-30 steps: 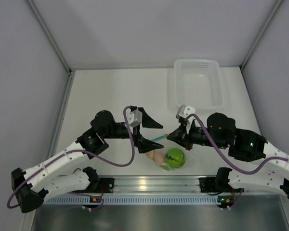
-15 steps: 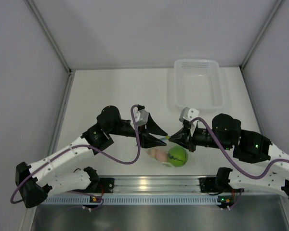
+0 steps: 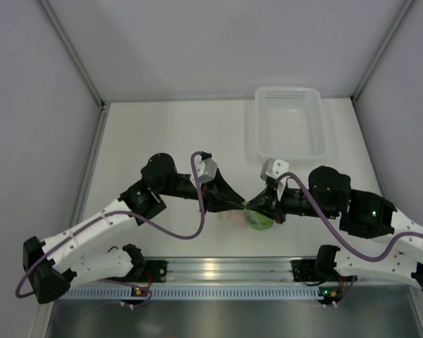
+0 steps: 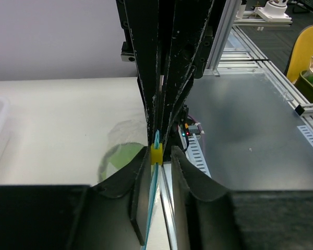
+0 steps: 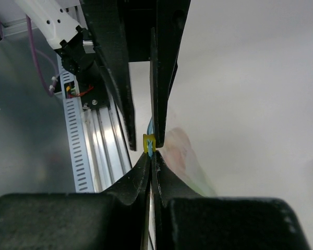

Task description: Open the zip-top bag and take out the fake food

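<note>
Right pincer (image 5: 150,155) pinching shut on blue zip strip (image 5: 150,126) of zip-top bag (image 3: 245,220), centre of overhead frame, anchoring it. Left pincer (image 4: 157,152) straddling yellow slider on same strip, narrowly open, likely readying opening pull. Fake food (image 3: 261,220) sitting inside bag.

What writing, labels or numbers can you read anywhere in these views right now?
None can be read: the zip-top bag, its yellow slider, the white basket and the metal rail show no lettering in any view.
</note>
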You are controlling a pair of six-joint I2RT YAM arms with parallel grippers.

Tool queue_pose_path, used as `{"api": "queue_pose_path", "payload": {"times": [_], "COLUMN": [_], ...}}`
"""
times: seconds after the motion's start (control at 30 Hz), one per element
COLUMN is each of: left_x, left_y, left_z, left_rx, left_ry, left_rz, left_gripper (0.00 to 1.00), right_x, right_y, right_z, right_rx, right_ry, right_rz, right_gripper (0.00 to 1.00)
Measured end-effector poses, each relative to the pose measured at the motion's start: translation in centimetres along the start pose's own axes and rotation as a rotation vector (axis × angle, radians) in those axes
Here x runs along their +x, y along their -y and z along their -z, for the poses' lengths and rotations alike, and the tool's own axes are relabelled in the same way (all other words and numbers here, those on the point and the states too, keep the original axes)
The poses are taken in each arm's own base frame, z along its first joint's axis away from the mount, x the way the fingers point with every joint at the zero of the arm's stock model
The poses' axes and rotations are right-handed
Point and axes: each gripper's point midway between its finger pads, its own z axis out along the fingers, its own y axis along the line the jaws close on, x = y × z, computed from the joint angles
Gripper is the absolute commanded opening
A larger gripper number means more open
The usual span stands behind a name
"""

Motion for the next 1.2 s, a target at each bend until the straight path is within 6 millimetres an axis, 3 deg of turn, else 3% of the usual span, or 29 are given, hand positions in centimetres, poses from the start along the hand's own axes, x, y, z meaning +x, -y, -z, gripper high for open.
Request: {"api": "queue_pose_path", "payload": {"times": [0.17,0.23,0.7,1.2], "left_x": [0.1,0.1,0.4,3.6], "left_y": [-0.2,-0.2,-0.3,-0.9], "left_z": [-0.1,-0.1,0.0,1.0], "left_rx": [-0.003,-0.002,-0.009,-0.047], "left_ry": [-0.003,-0.004,-0.004,-0.044], "left_rz": [0.004,0.008,-0.017,-0.011], "left_gripper": [0.17,0.0,0.0,0.0], "right_x": [0.0,0.0,0.1,-0.8], "right_y": [-0.2,-0.2,0.1,2.0], "right_z": [0.0,0.0,0.1,2.6], "right_rx": [-0.009,-0.01,0.008,0.12], "right_ry": [0.0,0.0,-0.002,-0.013], "right_rz": [0.0,0.0,0.0,0.041], "right_gripper": [0.0,0.0,0.0,0.0]}}
